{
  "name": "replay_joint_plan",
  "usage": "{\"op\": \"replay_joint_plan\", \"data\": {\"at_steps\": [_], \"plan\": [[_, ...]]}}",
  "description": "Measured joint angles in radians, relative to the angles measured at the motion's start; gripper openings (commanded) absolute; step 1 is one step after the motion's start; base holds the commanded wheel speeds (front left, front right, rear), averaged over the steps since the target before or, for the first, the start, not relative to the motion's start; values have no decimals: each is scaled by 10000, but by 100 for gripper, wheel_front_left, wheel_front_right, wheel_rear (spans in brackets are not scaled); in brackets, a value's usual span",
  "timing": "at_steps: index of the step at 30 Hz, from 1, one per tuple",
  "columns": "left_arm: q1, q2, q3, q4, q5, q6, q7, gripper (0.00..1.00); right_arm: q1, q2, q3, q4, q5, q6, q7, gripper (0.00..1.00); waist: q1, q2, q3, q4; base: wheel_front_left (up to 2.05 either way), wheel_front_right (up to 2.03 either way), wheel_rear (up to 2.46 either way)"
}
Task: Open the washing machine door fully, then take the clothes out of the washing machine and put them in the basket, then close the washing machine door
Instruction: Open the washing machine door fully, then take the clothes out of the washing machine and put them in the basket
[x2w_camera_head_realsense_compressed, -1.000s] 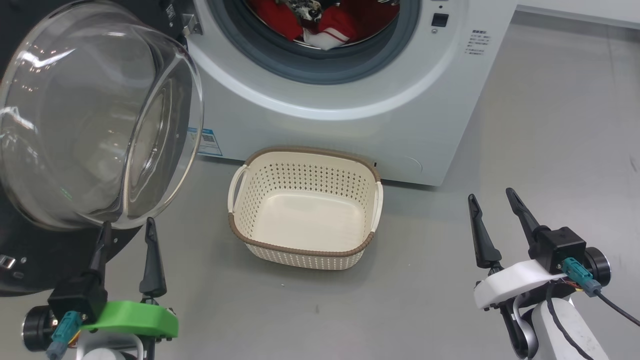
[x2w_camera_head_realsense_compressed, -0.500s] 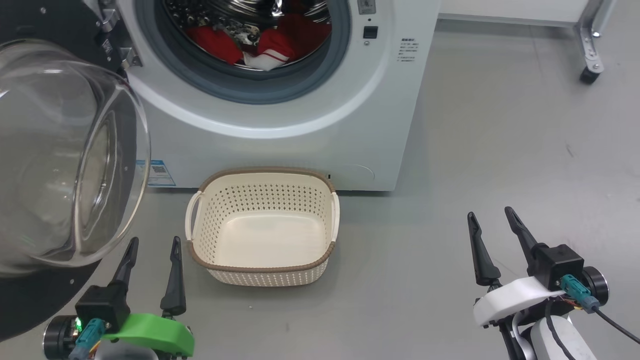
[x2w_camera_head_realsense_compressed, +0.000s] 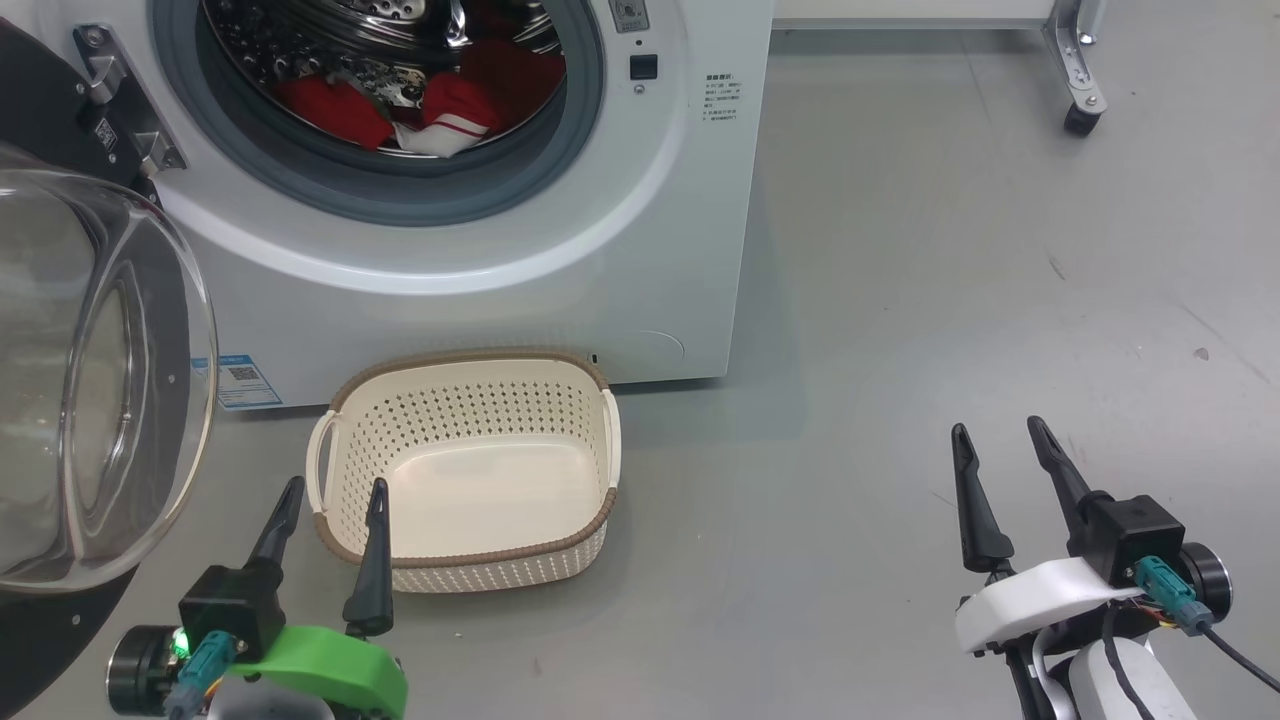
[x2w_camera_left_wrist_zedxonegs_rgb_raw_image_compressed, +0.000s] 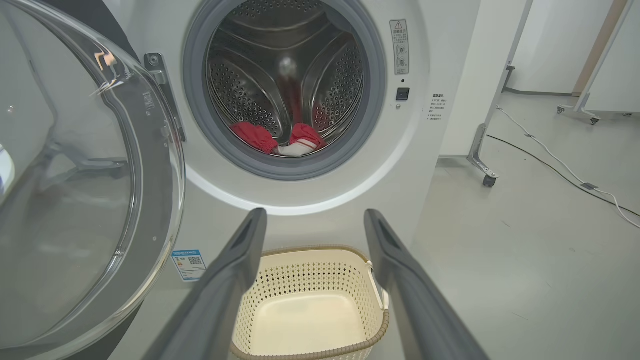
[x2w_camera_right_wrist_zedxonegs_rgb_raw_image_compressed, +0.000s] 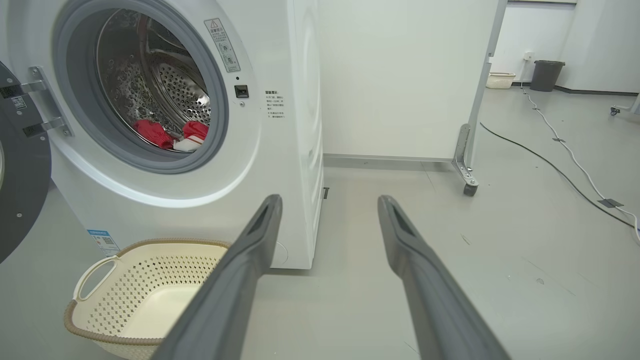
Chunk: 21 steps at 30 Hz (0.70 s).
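In the head view, your left gripper (x2w_camera_head_realsense_compressed: 336, 485) sits at the near left with its two fingers spread wide and nothing between them. Its tips stand just in front of the near left corner of the basket (x2w_camera_head_realsense_compressed: 470, 357). The basket rests on the grey floor (x2w_camera_head_realsense_compressed: 900, 300), just in front of the washing machine (x2w_camera_head_realsense_compressed: 480, 290). The washing machine door (x2w_camera_head_realsense_compressed: 100, 400) is swung open to the left, its glass bowl bulging out from the black rim. The clothes (x2w_camera_head_realsense_compressed: 465, 95) lie inside the drum (x2w_camera_head_realsense_compressed: 300, 40), red with a white striped patch. Your right gripper (x2w_camera_head_realsense_compressed: 998, 428) is at the near right, well apart from the basket, equally wide and holding nothing.

In the left wrist view, you look between the parted fingers straight at the drum mouth. The clothes are heaped at the bottom of the drum, the basket lies below it on the floor, and the door takes up the left side.

In the right wrist view, the fingers stand apart with nothing in them. The washing machine is to the left with the clothes low in its drum, the basket is at the near left, and a dark bin (x2w_camera_right_wrist_zedxonegs_rgb_raw_image_compressed: 547, 75) stands far off at the right.
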Motion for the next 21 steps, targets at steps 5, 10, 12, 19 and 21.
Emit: {"op": "replay_joint_plan", "data": {"at_steps": [5, 10, 12, 19, 21], "plan": [[0, 0, -75, -40, 27, 0, 98, 100, 17, 6, -8, -38, 6, -10, 0, 100, 0, 0, 28, -4, 0, 0, 0], [0, 0, -77, -75, 27, 6, 148, 100, 20, 6, 44, -121, 33, -10, 0, 100, 0, 0, 41, 39, 0, 0, 0], [0, -2, -88, -100, 29, 13, 184, 100, 20, 6, 65, -130, 58, -10, 0, 100, 0, 0, 48, 55, 0, 0, 0], [0, -2, -130, -123, 52, 13, 201, 100, 21, 8, 136, -165, 105, -40, 0, 100, 0, 0, 74, 99, 0, 0, 0], [0, -2, -138, -153, 54, 13, 242, 100, 21, 8, 150, -171, 107, -40, 0, 100, 0, 0, 82, 109, 0, 0, 0]]}}
